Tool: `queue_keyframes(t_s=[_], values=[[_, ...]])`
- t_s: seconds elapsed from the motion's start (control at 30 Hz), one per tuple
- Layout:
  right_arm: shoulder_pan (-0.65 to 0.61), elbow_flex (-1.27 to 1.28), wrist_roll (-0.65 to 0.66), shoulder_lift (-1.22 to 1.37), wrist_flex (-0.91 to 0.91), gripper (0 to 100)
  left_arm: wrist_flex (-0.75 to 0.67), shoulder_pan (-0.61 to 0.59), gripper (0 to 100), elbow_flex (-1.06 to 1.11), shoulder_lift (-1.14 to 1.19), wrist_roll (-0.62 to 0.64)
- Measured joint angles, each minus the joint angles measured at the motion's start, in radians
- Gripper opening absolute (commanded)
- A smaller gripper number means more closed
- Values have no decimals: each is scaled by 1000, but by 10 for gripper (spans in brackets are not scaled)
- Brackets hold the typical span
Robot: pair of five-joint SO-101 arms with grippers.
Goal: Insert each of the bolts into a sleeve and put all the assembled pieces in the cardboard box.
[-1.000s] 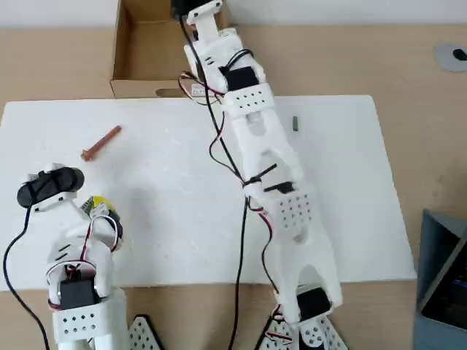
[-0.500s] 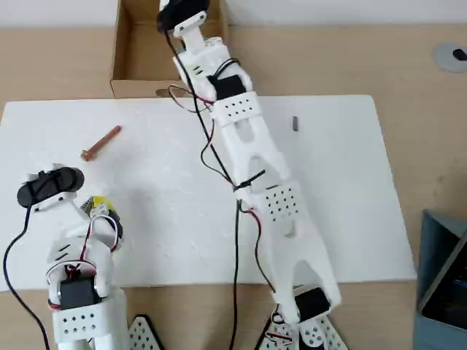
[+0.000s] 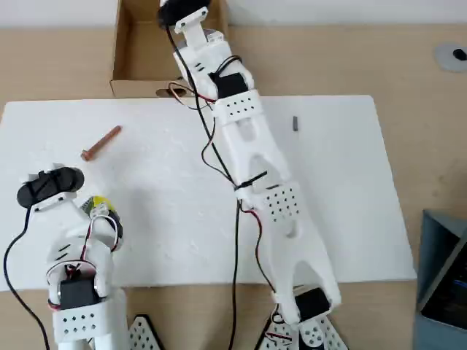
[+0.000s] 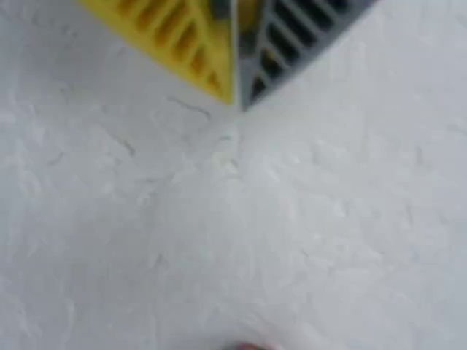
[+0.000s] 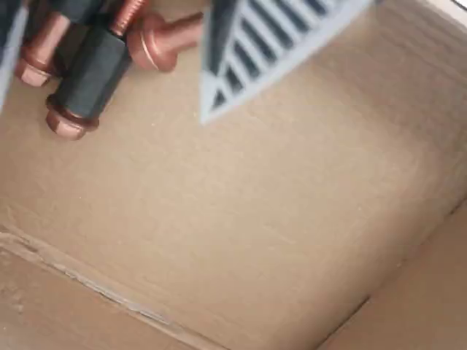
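Observation:
My right arm (image 3: 241, 124) stretches across the white foam board into the cardboard box (image 3: 135, 44). Inside the box, my right gripper (image 5: 106, 95) is open, with one ribbed grey finger (image 5: 263, 51) above the cardboard floor. An assembled piece (image 5: 91, 76), a copper bolt in a dark sleeve, lies on the floor between the fingers, beside other copper bolts (image 5: 157, 44). A loose copper bolt (image 3: 101, 143) lies on the board at the left. A small dark sleeve (image 3: 295, 123) lies at the board's far right. My left gripper (image 4: 235, 98) is shut, empty, close above the foam at the front left (image 3: 97, 207).
The white foam board (image 3: 160, 211) covers most of the wooden table. A dark grey bin (image 3: 441, 284) stands at the right edge. The right arm's cables (image 3: 219, 146) hang over the middle of the board.
My right arm has swung a little to the left over the box. The left arm, the loose bolt and the sleeve have not moved.

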Motion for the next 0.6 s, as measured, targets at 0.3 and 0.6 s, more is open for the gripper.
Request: queue_keyframes(t_s=[0.3,0.6], values=[[26,-199,0,0,196,55,0,0,5,0,0,0],[43,-390,0,-2,451,9,0,0,5,0,0,0]])
